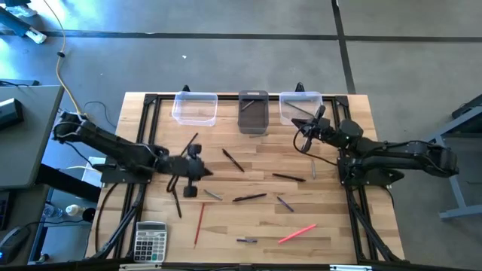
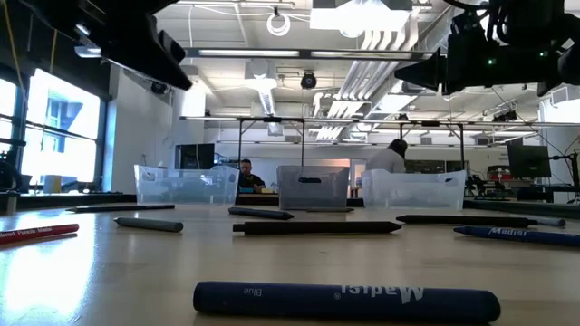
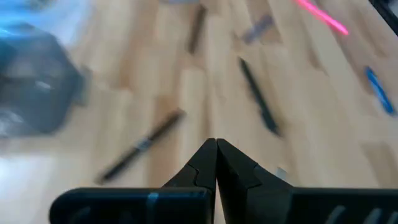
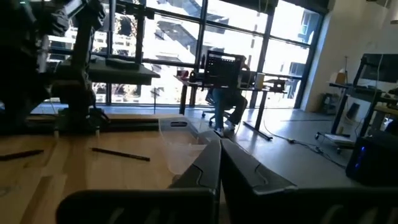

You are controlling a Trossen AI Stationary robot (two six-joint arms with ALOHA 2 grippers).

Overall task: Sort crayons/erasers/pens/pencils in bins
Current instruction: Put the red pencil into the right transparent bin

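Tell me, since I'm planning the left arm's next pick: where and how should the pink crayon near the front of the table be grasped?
Grip the pink crayon around mid-length, coming straight down from above. It lies flat on the table, slanted, with bare wood on both long sides, so the fingers should probably turn to close across its thin width. The left gripper, fingers together, must open first.

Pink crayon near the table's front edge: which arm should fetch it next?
Probably the left. Its claw hangs shut and empty over the middle of the table, amid the loose sticks, nearer the pink crayon. The right claw, also shut, sits back at the right clear bin.
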